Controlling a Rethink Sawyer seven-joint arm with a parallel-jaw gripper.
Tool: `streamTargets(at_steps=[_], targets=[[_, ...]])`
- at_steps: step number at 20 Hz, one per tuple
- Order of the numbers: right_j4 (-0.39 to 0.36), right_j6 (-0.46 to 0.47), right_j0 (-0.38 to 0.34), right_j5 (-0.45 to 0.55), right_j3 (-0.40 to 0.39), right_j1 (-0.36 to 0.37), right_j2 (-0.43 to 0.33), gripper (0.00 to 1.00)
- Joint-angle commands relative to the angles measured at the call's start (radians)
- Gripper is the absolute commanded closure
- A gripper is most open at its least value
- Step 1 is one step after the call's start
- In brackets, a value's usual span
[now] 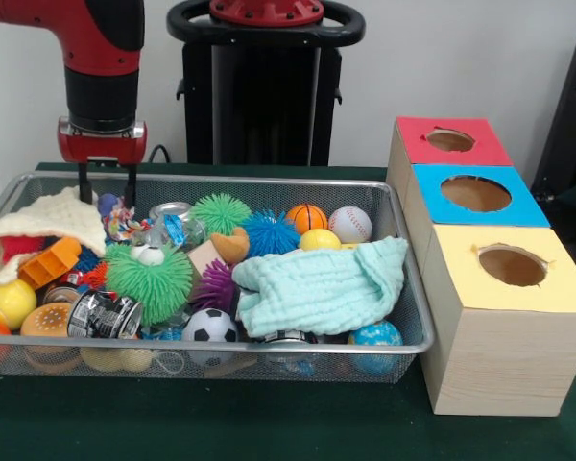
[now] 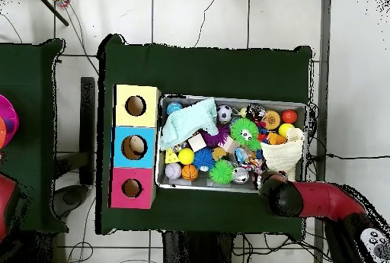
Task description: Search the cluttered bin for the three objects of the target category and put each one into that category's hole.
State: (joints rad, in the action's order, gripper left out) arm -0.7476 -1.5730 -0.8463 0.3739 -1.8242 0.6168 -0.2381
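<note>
The wire bin (image 1: 418, 288) sat mid-frame on the green table (image 1: 269, 423), crammed with toys, many half buried under a mint cloth (image 1: 322, 283) and a cream cloth (image 1: 53, 226). At upper left, the claw (image 1: 107, 184) hung over the bin's back corner, its fingers apart and empty. The three holed boxes (image 1: 504, 317) stood at right.

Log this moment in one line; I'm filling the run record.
claw: open, holding nothing, over bin's far corner | cream cloth: beside it | holes: empty
</note>
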Motion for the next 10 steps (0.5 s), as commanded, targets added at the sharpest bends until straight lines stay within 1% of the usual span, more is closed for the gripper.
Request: streamTargets(at_steps=[1,10], targets=[[0.038,0.050,-0.037,0.063,-0.002,-0.040,-0.107,0.00],[0.045,0.033,-0.058,0.044,-0.025,-0.044,-0.135,0.00]])
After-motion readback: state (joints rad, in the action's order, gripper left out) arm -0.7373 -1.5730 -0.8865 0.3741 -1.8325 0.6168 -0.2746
